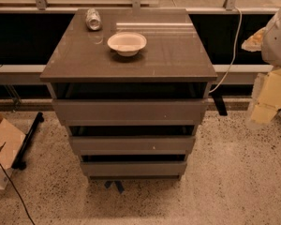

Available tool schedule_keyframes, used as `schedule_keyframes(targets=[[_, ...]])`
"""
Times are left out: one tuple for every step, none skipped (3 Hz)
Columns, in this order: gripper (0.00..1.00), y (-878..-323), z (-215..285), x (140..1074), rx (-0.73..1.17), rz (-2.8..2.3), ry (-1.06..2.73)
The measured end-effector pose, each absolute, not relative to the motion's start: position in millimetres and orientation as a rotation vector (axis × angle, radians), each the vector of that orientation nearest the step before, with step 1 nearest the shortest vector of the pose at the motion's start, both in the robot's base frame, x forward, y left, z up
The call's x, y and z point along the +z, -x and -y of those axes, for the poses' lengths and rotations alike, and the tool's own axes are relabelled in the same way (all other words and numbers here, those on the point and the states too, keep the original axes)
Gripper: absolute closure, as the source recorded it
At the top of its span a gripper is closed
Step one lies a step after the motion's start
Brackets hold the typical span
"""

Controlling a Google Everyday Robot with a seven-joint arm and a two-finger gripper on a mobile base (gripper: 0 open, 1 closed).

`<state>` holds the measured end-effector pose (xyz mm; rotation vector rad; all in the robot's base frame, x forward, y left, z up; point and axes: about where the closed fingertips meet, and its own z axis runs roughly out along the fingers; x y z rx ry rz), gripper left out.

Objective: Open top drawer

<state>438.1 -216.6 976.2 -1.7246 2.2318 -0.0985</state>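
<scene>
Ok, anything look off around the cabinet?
Only the can, lying on its side at the back left of the cabinet top. The gripper is at the right edge, apart from the top drawer.

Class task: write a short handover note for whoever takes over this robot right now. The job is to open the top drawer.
Gripper: at the right edge of view, beside the cabinet and not touching it.
Top drawer: just under the cabinet top; it does not look pulled out.
On top: a bowl and a can.
Done: nothing visible yet.
Left: bring the gripper to the drawer front, probably hook its upper edge, and pull.
</scene>
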Motion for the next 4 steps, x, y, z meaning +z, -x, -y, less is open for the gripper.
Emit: schedule_keyframes(targets=[[0.00, -438, 217, 976, -0.098, -2.232, 1.725], [0.00, -447, 201, 947, -0.066, -2.178, 1.702], [0.00, -461, 186, 926, -0.025, -2.118, 1.646], [0.00, -461, 186, 926, -0.025, -2.118, 1.646]])
